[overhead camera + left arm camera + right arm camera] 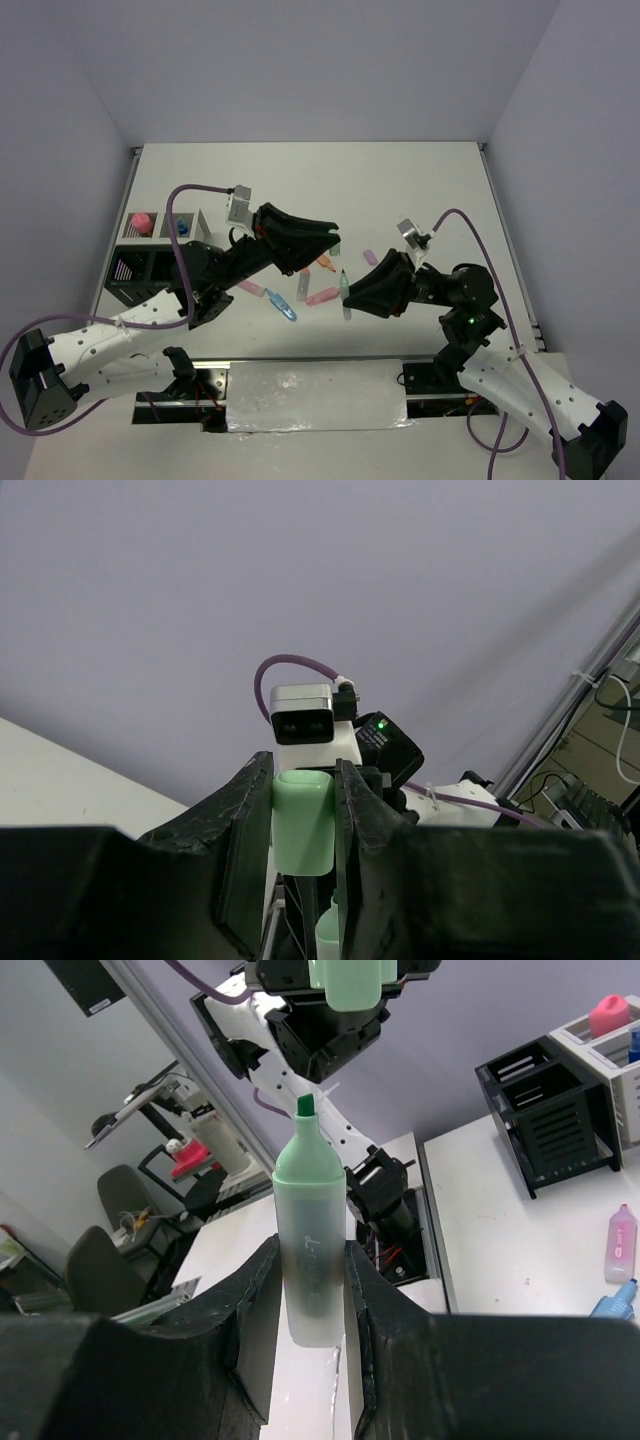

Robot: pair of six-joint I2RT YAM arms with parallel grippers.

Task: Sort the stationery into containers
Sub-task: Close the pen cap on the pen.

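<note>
- On my overhead feed the organizer (150, 262) sits at the left of the table (440, 190), with two white compartments at the far side and two black slatted compartments (128, 268) touching them on the near side.
- The left white compartment holds a pink-capped tube (141, 220), standing upright. The white compartment beside it holds a blue-capped bottle (181, 226).
- I can't make out anything inside the black compartments from any feed.
- The left gripper (303, 772) is raised above the middle of the table, and its jaws are clenched on a pale green cap (302, 825). The cap fills the narrow gap between the two fingers, its closed end pointing away from the highlighter.
- The right gripper (310, 1260) is clamped around the barrel of a green highlighter (310, 1185). It is held upright in the right wrist view, its dark green tip bare and pointing at the cap.
- The cap and the tip are close but apart.
- Loose stationery lies on the table between and under the two grippers: a pink pen (322, 296), a blue pen (282, 306), an orange pen (325, 264) and a small purple piece (370, 257).
</note>
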